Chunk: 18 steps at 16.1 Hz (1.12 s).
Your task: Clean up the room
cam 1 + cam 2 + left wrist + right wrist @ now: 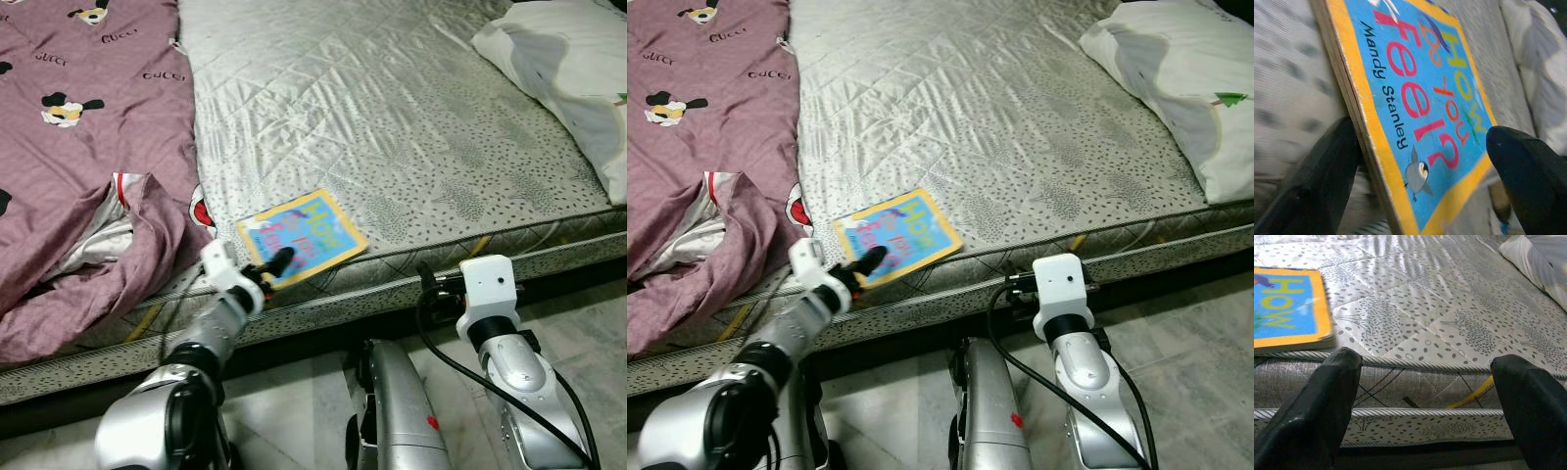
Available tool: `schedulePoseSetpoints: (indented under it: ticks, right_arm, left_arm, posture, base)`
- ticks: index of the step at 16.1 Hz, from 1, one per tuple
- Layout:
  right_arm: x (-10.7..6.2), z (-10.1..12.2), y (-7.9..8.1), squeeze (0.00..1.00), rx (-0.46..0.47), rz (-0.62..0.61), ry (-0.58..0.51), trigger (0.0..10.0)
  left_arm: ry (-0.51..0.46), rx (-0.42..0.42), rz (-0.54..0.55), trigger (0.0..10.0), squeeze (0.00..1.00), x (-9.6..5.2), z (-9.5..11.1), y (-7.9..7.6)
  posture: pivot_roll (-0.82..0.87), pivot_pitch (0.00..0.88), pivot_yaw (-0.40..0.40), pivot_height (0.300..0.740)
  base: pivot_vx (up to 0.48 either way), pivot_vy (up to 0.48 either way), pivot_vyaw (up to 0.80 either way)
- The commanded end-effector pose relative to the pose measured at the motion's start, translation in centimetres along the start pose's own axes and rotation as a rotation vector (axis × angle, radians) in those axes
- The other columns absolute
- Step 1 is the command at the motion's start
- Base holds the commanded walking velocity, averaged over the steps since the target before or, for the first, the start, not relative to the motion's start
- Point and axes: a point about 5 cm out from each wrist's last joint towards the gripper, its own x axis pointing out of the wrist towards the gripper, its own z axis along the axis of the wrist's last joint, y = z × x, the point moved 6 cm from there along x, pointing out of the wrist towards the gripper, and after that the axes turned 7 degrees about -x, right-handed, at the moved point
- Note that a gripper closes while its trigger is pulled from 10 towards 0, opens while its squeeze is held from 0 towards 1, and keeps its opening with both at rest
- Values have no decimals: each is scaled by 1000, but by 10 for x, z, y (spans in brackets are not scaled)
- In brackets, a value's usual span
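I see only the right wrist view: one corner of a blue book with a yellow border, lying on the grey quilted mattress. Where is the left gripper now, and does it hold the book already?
Observer: The left gripper is at the near corner of the thin blue picture book with a yellow border. Its fingers are open on either side of the book's edge, not clamped.
Operator: What else lies on the bed?
Observer: A crumpled mauve printed blanket lies on the robot's left, close beside the book. A white pillow lies at the far right.
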Motion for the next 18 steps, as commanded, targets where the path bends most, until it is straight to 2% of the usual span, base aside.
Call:
schedulePoseSetpoints:
  ticks: [1, 2, 3, 5, 7, 12, 15, 18]
  right_arm:
    - [-3, 1, -6, 0, -4, -13, 2, 10000]
    - [-4, 1, -7, 0, -5, -15, 2, 10000]
    - [-4, 2, -8, 0, -7, -18, 3, 10000]
    - [-4, 2, -7, 0, -6, -19, 4, 10000]
    - [-3, 3, -5, 0, -4, -16, 3, 10000]
    - [1, 6, -4, 0, -3, -10, -4, 10000]
    - [1, 6, -4, 0, -3, -10, -5, 10000]
    - [3, 8, -4, 0, -2, -9, -12, 10000]
  left_arm:
    - [108, -46, -25, 10000, 0, 2, -32, -7]
    - [114, -54, -49, 10000, 0, 4, -33, -11]
    - [108, -100, -98, 0, 0, 5, -33, -20]
    - [74, -190, -172, 0, 0, 4, -27, -28]
    - [52, -224, -168, 0, 0, 2, -24, -23]
    - [10, -262, -109, 0, 0, -6, -20, -3]
    - [-3, -268, -107, 0, 0, -6, -18, -2]
    - [-49, -295, -132, 0, 0, -8, -6, -3]
  posture:
    - [-224, 205, -8, 518]
    - [-233, 206, -5, 518]
    - [-234, 206, -3, 518]
    - [-229, 203, -3, 518]
    - [-225, 201, -5, 518]
    - [-216, 196, -12, 518]
    - [-216, 194, -14, 518]
    - [-211, 186, -16, 518]
  base:
    - [0, 0, 0]
    - [0, 0, 0]
    - [0, 0, 0]
    - [0, 0, 0]
    - [0, 0, 0]
    - [0, 0, 0]
    - [0, 0, 0]
    - [0, 0, 0]
